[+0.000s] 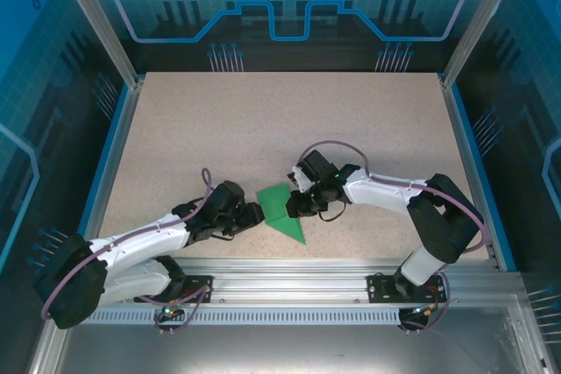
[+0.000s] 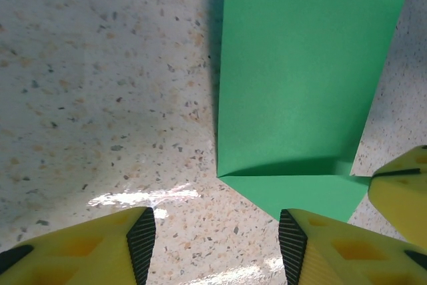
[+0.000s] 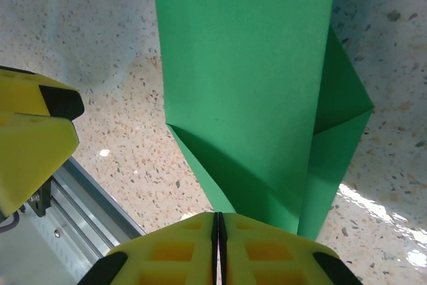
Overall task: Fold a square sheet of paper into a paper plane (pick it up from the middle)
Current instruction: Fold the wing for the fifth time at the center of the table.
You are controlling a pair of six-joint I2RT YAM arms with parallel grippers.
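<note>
table [image 1: 263, 120]: speckled beige. right gripper [image 3: 218, 231]: fingers were pressed fully together, pinching an edge of the square sheet of paper [image 3: 247, 65]. left gripper [image 2: 217, 245]: spread wide, held nothing, just beside a sheet corner. sheet lay near-middle between both grippers, bright green, partly folded.

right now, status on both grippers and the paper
left gripper open, just short of green paper. right gripper shut on green paper edge. sheet partly folded, no plane yet. nothing seen in the way.
</note>
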